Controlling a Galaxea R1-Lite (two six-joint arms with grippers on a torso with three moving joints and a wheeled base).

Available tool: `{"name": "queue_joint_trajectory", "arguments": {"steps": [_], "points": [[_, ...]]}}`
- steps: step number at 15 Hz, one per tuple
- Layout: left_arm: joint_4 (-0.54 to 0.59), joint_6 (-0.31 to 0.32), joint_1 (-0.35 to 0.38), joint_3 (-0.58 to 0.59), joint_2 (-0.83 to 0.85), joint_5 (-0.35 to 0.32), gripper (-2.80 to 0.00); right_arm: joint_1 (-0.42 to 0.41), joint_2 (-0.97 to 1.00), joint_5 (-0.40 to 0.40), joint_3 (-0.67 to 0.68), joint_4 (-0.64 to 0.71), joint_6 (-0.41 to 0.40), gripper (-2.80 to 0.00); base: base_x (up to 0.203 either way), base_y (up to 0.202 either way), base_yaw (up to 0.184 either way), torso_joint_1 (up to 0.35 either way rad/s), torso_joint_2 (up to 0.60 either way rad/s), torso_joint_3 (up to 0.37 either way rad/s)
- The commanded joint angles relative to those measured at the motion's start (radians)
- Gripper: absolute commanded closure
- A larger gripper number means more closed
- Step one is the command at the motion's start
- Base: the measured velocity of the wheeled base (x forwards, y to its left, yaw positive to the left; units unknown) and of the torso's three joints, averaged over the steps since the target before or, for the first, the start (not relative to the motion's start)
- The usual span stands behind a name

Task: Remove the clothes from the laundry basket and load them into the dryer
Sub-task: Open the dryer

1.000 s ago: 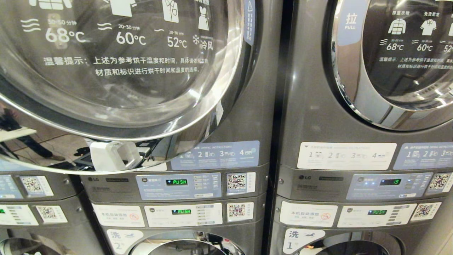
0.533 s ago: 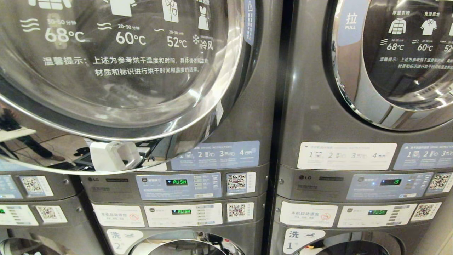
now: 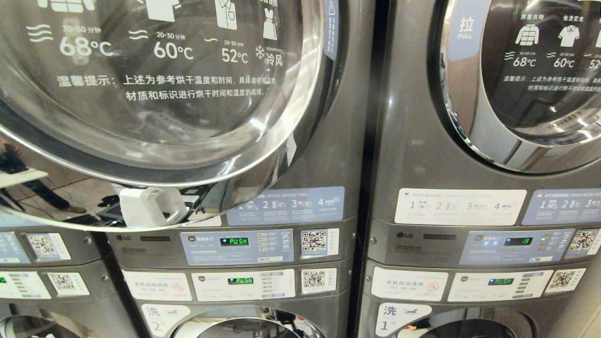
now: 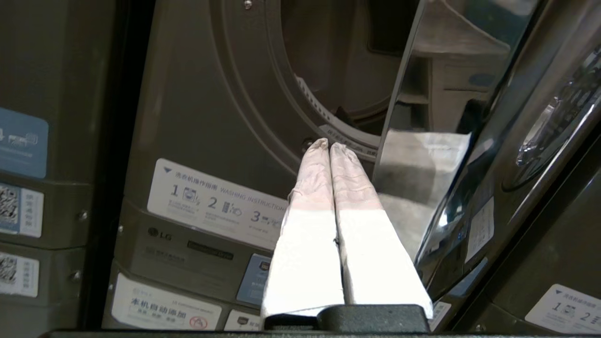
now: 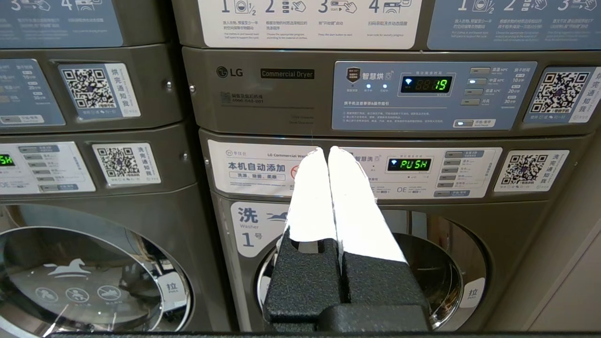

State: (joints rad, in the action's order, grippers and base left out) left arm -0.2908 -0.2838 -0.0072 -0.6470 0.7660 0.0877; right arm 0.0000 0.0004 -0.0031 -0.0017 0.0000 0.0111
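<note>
Clothes and laundry basket appear in no view. Left tool hangs clenched and empty before the open dryer drum; right tool is clenched too, parked. Risk: the swung-out dryer door may catch the left arm.

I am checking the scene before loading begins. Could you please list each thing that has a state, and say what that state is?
left dryer door: swung open.
left dryer drum: exposed, no clothes visible inside.
right dryer door: closed.
left dryer display: shows PUSH.
right dryer display: shows 19.
right washer display: shows PUSH.
left gripper: shut, holding nothing, near the drum opening.
right gripper: shut, holding nothing, facing the right stack's control panels.
</note>
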Motion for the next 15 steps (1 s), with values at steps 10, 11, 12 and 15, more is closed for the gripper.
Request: {"name": "queue_joint_trajectory", "arguments": {"steps": [10,11,12,15], "points": [[-0.003,0.198,-0.006,0.12,-0.2,-0.284,0.0,0.0,0.001,0.0,0.0,0.0,0.0,0.0,0.0,0.0,0.0,0.0,0.0,0.0],[0.014,0.237,-0.007,0.129,-0.227,-0.332,0.0,0.0,0.0,0.001,0.0,0.0,0.0,0.0,0.0,0.0,0.0,0.0,0.0,0.0],[0.053,0.263,-0.007,0.128,-0.245,-0.361,0.0,0.0,0.001,0.002,0.0,0.0,0.0,0.0,0.0,0.0,0.0,0.0,0.0,0.0],[0.087,0.29,-0.006,0.102,-0.247,-0.385,0.0,0.0,0.0,0.0,0.0,0.0,0.0,0.0,0.0,0.0,0.0,0.0,0.0,0.0]]}}
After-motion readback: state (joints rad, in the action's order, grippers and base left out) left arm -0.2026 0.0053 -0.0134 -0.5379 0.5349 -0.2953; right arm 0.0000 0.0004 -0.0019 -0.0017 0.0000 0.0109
